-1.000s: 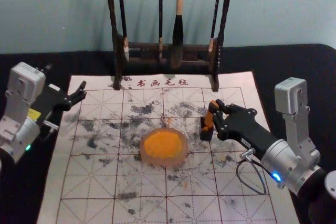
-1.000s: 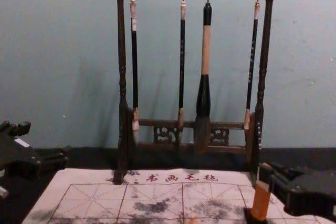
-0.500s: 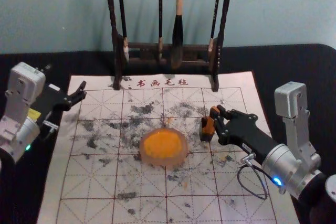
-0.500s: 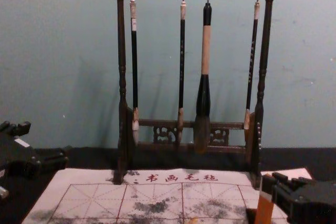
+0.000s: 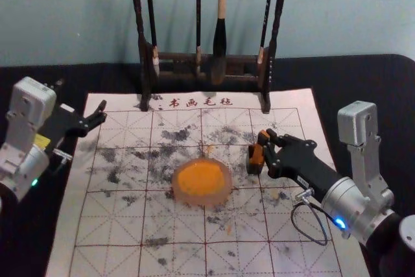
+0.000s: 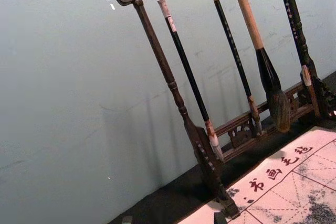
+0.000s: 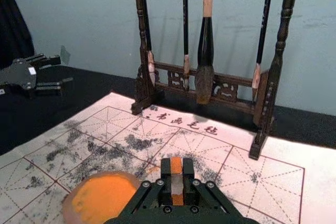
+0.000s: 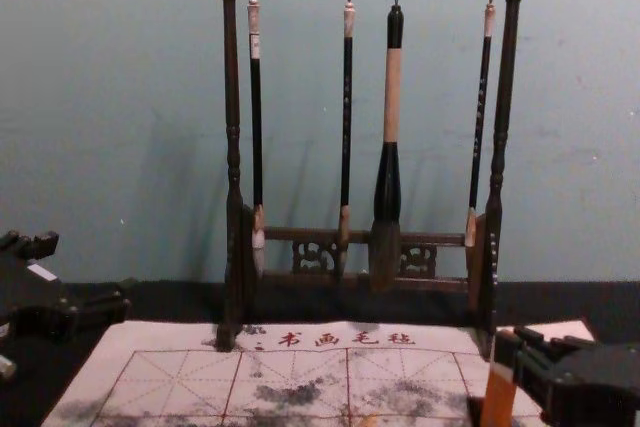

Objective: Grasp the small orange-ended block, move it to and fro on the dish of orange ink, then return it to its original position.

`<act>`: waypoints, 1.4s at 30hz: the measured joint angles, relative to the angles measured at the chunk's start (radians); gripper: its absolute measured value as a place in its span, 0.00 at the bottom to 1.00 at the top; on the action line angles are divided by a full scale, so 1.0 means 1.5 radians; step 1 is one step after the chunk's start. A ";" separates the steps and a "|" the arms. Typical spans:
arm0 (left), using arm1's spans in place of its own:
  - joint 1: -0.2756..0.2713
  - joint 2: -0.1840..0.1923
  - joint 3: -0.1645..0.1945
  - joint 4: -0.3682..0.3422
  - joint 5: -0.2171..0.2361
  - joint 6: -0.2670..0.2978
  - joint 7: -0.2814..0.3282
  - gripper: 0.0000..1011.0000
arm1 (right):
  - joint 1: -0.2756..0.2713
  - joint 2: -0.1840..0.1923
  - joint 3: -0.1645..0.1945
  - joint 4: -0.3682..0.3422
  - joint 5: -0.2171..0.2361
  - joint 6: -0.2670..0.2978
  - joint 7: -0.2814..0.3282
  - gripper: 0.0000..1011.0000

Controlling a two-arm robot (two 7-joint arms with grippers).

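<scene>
One orange-ended block (image 5: 257, 154) is clamped in the right end effector (image 7: 177, 169); a crooked lift could catch and tip the dark holder (image 5: 251, 165) just below. Leftward lies the ink dish (image 5: 202, 181); farther left, the left end effector (image 5: 102, 112) rests, fingers apart.

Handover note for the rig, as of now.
Right gripper: shut on the small orange-ended block, at the small dark stand right of the dish.
Left gripper: open, idle, left side.
Round dish of orange ink: on the white gridded mat.
Done: block grasped. Whether it's been inked: can't tell.
Left: ink strokes if undone, then return block.
</scene>
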 joint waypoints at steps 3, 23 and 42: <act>0.000 0.000 0.000 0.000 0.000 0.000 0.000 0.99 | 0.003 -0.002 0.000 0.001 0.000 -0.003 0.001 0.12; 0.000 0.000 0.000 0.000 0.000 0.000 0.000 0.99 | 0.013 -0.006 0.001 0.012 0.004 -0.002 0.001 0.12; 0.000 0.000 0.000 0.000 0.000 0.000 0.000 0.99 | 0.004 -0.009 0.004 0.016 0.006 0.001 -0.004 0.12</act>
